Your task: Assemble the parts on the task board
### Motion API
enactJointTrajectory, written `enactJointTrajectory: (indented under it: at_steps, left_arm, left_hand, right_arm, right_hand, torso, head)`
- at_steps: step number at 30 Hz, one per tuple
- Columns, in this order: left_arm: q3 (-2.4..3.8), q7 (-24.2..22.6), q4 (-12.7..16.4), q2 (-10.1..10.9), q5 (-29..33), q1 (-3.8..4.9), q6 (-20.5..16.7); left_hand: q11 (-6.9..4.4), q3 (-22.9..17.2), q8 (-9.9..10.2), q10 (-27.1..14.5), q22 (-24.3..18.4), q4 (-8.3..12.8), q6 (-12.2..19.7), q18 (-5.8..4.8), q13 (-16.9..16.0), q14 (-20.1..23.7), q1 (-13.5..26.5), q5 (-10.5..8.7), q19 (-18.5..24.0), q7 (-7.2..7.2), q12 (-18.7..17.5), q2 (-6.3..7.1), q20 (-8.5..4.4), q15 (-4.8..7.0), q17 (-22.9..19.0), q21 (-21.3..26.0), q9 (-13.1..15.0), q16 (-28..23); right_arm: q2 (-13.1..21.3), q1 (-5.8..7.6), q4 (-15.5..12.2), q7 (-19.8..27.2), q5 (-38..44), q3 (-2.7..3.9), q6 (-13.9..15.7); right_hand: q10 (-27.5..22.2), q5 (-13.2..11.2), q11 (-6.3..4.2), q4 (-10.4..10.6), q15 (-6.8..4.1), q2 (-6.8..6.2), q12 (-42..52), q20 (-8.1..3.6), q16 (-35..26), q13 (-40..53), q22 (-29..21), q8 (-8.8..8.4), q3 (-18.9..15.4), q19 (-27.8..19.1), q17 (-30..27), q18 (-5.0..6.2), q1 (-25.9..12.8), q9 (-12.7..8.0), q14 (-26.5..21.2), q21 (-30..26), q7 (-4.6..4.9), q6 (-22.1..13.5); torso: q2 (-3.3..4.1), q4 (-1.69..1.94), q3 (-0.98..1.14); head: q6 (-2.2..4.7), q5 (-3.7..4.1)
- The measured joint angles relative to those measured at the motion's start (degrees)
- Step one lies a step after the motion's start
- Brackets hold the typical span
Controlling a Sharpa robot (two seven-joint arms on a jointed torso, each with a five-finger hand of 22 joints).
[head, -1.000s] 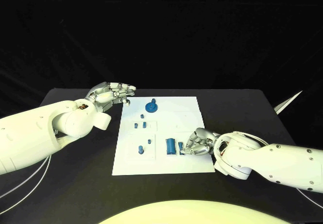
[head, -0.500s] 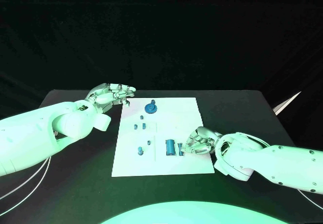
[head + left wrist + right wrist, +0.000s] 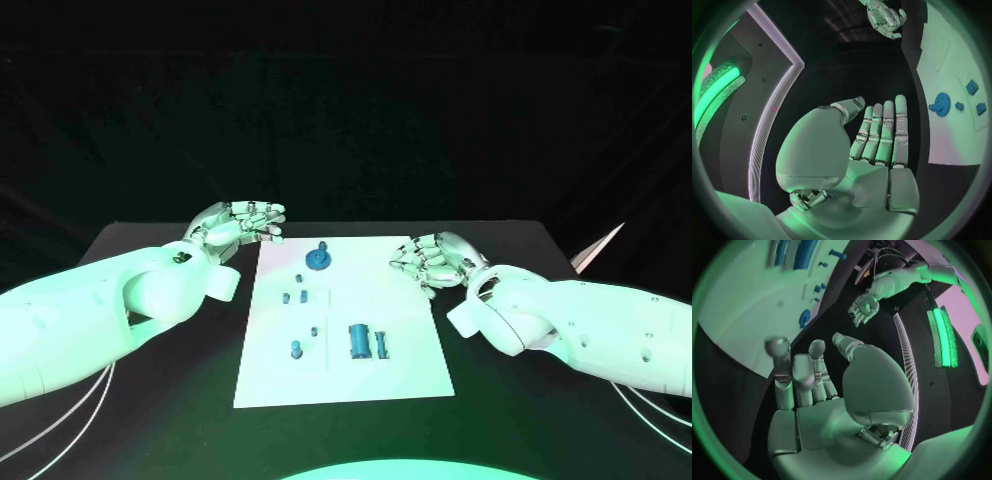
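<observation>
The flat white rectangular task board [image 3: 361,375] lies in the middle of the black bench [image 3: 159,400], its long sides running from the bench's near edge toward its far edge. The small blue parts sit on the board's left and middle portion. A round blue disc-shaped part with a short stub [image 3: 319,260] stands near the board's far edge. Closer in, a pair of small blue pegs [image 3: 297,296] sits by the board's left side, then a tiny blue peg [image 3: 316,329]. Near the board's middle a long blue cylinder [image 3: 358,341] lies flat with a thinner blue bar [image 3: 382,345] just beside it on its right, and a short blue peg [image 3: 296,349] stands off to their left.

The silver left hand [image 3: 240,221] hovers at the board's far left corner, over the bench edge of the plate. In its wrist view the left hand [image 3: 873,145] has its fingers [image 3: 882,130] straight and side by side, thumb apart, holding nothing. The silver right hand [image 3: 430,260] hangs at the board's right edge near the far corner, well apart from the parts. From its own wrist the right hand [image 3: 807,390] shows fingers [image 3: 779,365] extended, slightly bent at the tips, and empty
</observation>
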State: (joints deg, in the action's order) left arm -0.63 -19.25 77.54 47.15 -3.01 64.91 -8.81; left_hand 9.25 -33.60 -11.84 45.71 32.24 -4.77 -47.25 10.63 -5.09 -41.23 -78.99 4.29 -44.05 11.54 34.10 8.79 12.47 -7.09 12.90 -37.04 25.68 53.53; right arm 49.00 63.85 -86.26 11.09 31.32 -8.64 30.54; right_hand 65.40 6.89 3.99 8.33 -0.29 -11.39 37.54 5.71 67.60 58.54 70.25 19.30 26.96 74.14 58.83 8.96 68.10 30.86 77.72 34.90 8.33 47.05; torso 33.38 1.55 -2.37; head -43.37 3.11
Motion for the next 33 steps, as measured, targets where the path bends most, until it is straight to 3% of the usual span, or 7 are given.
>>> enactJointTrajectory:
  at_steps: [7, 13, 15, 16, 21, 26, 33]
  left_arm:
    - [-0.15, -5.18, -4.92, -3.03, 3.17, -0.52, -3.18]
    - [-0.16, -7.43, -9.38, -5.90, 5.00, -0.80, -5.41]
    - [-0.16, -7.48, -9.60, -5.97, 5.07, -0.83, -5.54]
    - [-0.16, -7.44, -9.51, -5.91, 5.05, -0.83, -5.58]
    - [-0.16, -7.46, -7.93, -5.50, 4.94, -1.14, -7.55]
    - [0.00, -7.99, -3.57, -4.90, 4.61, -1.91, -13.19]
    - [0.32, -9.20, 5.25, -3.54, 3.85, -3.50, -25.11]
  left_hand:
    - [1.60, 0.33, 0.55, 5.09, -18.05, -2.82, 1.91, 0.00, 1.12, -0.20, 0.26, 0.00, 2.57, -1.74, -18.39, 1.67, 3.43, -2.45, -4.09, 23.76, -3.60, -26.94]
    - [0.67, 0.34, 0.56, 4.16, -23.13, -2.81, 2.42, -2.26, 1.12, 3.59, -0.17, 0.00, 3.44, -2.22, -24.85, 1.54, 4.23, -1.80, -5.79, 31.41, -6.35, -36.47]
    - [-1.49, 7.70, 2.99, -2.50, -25.22, -1.32, 8.76, -2.80, 1.65, 10.28, 2.61, -0.05, 9.92, -3.71, -26.77, -0.62, 0.80, -0.09, -7.50, 32.55, -10.62, -40.18]
    - [-2.47, 12.06, 4.24, -8.28, -26.18, 0.01, 13.93, -5.55, 2.05, 14.50, 6.08, -0.76, 14.61, -4.86, -27.77, -1.91, -1.04, 0.85, -7.99, 33.23, -12.63, -42.06]
    - [-5.95, 23.84, 8.45, -29.43, -29.42, 2.78, 33.11, -6.75, 3.44, 29.98, 20.50, -2.41, 31.75, -8.46, -31.18, -6.09, -7.63, 4.35, -10.57, 34.95, -19.99, -48.54]
    - [-7.50, 28.41, 9.96, -38.22, -30.45, 4.08, 40.87, -6.80, 4.00, 36.20, 47.37, -3.24, 37.78, -9.95, -32.35, -7.83, -10.40, 5.90, -11.47, 35.89, -22.91, -50.81]
    - [-8.56, 29.57, 10.54, -42.47, -31.21, 5.23, 44.71, -8.94, 4.20, 38.59, 68.90, -3.33, 41.78, -10.93, -33.13, -8.70, -11.77, 6.86, -11.98, 36.07, -24.42, -52.14]
  right_arm:
    - [-5.80, 0.67, 13.68, 8.23, -14.01, 1.01, -3.81]
    - [-8.78, 0.86, 20.25, 11.13, -18.98, 1.58, -6.46]
    - [-8.92, 0.89, 20.37, 11.20, -19.14, 1.61, -6.51]
    - [-8.86, 0.88, 20.26, 11.16, -19.14, 1.61, -6.42]
    - [-8.26, 0.46, 18.08, 11.55, -20.07, 2.38, -4.65]
    - [-7.18, -0.71, 12.20, 13.25, -22.95, 4.22, 0.05]
    - [-5.34, -2.68, 1.61, 16.58, -28.34, 7.25, 8.79]
  right_hand:
    - [-7.22, 0.00, 3.62, -0.71, 5.25, 0.05, -20.32, 4.66, -34.38, -26.09, -22.34, -2.60, 3.36, -13.15, -24.18, -0.06, 2.20, -3.66, -20.20, -28.20, 2.30, -2.66]
    - [-7.86, 0.00, 5.14, -1.48, 7.28, 0.07, -29.46, 7.54, -51.88, -44.64, -42.10, -6.15, 4.35, -17.52, -34.68, 0.38, 2.21, -7.53, -23.56, -31.10, 2.61, -2.06]
    - [-9.44, -0.08, 3.59, -3.46, 6.28, 1.63, -31.31, 5.64, -55.46, -48.44, -49.47, -8.83, 1.44, -24.27, -40.23, 0.29, 0.63, -12.70, -29.72, -31.14, 0.88, -6.67]
    - [-14.52, -1.00, 2.79, -3.95, 5.34, 4.16, -32.13, 4.04, -57.34, -49.92, -52.58, -10.19, -2.93, -30.59, -43.16, -1.50, -1.92, -15.53, -36.69, -31.15, -0.58, -11.99]
    - [-42.86, -4.14, -0.96, -6.22, 2.52, 8.28, -34.69, -1.40, -63.12, -54.62, -62.62, -15.24, -15.64, -54.98, -51.98, -4.88, -19.10, -24.17, -60.44, -33.14, -4.95, -32.34]
    - [-55.28, -5.17, -2.49, -7.03, 1.32, 10.16, -36.22, -3.65, -65.42, -56.57, -66.72, -16.80, -20.68, -65.45, -55.52, -6.07, -46.54, -27.72, -70.16, -33.15, -6.65, -40.44]
    - [-61.31, -5.93, -3.45, -7.76, 0.65, 11.17, -36.68, -4.99, -66.38, -57.49, -68.89, -17.91, -22.42, -70.11, -57.54, -6.51, -61.09, -29.55, -73.88, -34.02, -7.64, -44.49]
  torso:
    - [-1.20, -0.43, 0.04]
    - [-2.02, -0.35, 0.40]
    - [-2.05, -0.34, 0.46]
    - [-2.05, -0.34, 0.46]
    - [-2.05, -0.50, 0.67]
    - [-2.11, -0.98, 1.47]
    - [-2.18, -1.43, 2.18]
  head:
    - [3.22, -0.16]
    - [4.97, -0.69]
    - [5.07, -0.76]
    - [5.06, -0.76]
    - [5.70, -1.13]
    - [7.57, -2.29]
    - [8.87, -3.06]
